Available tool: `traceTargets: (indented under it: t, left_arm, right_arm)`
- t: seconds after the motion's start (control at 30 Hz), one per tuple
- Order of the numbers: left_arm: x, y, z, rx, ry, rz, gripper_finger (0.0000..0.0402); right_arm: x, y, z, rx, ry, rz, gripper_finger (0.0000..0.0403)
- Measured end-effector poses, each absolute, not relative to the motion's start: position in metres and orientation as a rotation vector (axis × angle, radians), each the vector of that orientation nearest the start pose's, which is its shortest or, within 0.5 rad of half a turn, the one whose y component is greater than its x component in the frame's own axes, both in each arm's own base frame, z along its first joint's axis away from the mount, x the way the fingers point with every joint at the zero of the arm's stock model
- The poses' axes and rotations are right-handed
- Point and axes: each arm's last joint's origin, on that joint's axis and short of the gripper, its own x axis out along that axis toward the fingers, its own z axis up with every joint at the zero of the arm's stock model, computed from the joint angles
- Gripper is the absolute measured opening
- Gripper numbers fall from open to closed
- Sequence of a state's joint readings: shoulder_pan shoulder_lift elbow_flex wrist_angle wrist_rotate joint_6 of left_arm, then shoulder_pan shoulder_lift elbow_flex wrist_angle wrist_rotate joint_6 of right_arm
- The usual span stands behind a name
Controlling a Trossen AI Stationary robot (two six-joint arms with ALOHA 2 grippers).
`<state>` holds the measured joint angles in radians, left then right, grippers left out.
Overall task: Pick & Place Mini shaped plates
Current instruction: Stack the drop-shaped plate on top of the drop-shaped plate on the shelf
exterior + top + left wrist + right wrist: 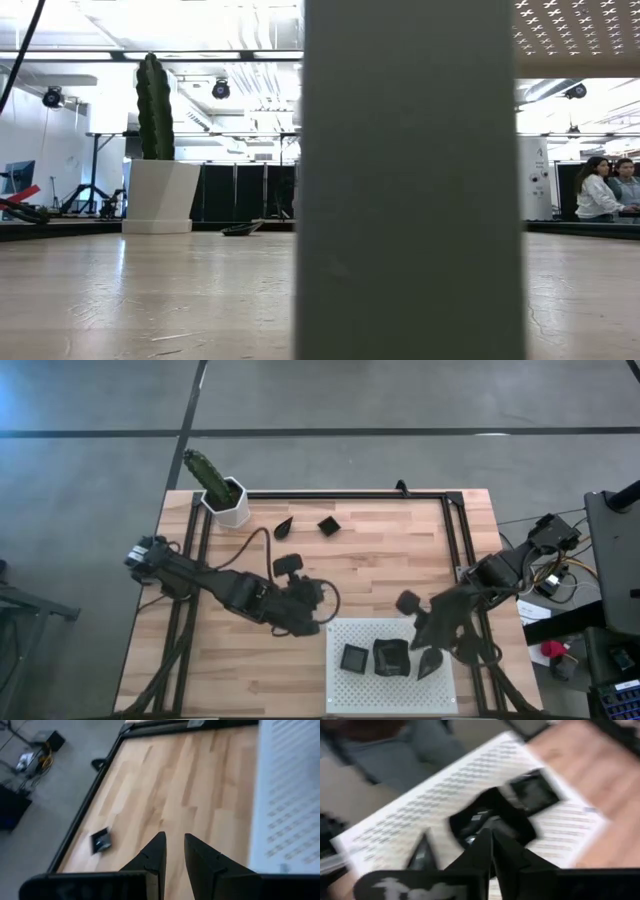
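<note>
Quick rundown, left to right on the high view: got the white pot [232,508] with the cactus at the far left corner of the counter [400,560], not part of the job. Just right of it, two mini plates sitting loose on bare wood near the far edge: a teardrop dish [283,526], then a small square dish [329,525], close together but not touching. Teardrop's long axis lying slantwise to the counter edges, point aimed away and to the right.

Next, the left pincer [174,836], hanging over open wood around mid-counter, just left of the white board [340,690]. Fingers parted a little, nothing between them.

On the board itself, three dishes already down in a row: a square one [354,657], a wavy-edged one [392,657], a second teardrop [430,663]. Right pincer [489,831] moving right above that row, clenched tight, over the wavy-edged one going by its wrist view. Can't see anything pinched in it, though that view is smeary.

So the bit that matters: both leftover dishes lie toward the far edge from the left pincer, up near the pot, well apart from the right pincer. Looks like the left arm's call, being clearly nearer. For the teardrop, would probably want the fingers turned across that slanted axis, closing on the narrow width instead of end to end
</note>
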<state>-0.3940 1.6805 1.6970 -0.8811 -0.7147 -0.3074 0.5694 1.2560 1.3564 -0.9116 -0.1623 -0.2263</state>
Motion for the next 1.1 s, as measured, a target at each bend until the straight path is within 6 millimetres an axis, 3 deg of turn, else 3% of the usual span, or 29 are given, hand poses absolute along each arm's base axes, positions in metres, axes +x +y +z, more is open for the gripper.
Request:
traceTargets:
  t: [0.23, 0.47, 0.83, 1.1]
  left_arm:
    - [0.317, -0.078, 0.366, 0.13, 0.754, 0.525, 0.0065]
    - [0.303, -0.028, 0.353, 0.056, 0.818, 0.654, 0.0065]
    - [0.276, 0.068, 0.299, -0.191, 0.92, 0.796, 0.0065]
    - [0.257, 0.127, 0.246, -0.352, 0.93, 0.727, 0.0065]
  right_arm:
    - [0.208, 0.128, 0.38, -0.374, 0.683, 0.503, 0.0009]
    - [0.218, 0.118, 0.385, -0.217, 0.644, 0.363, 0.0008]
    - [0.232, 0.092, 0.389, -0.079, 0.612, 0.122, 0.0008]
    - [0.238, 0.075, 0.389, -0.025, 0.611, 0.043, 0.0008]
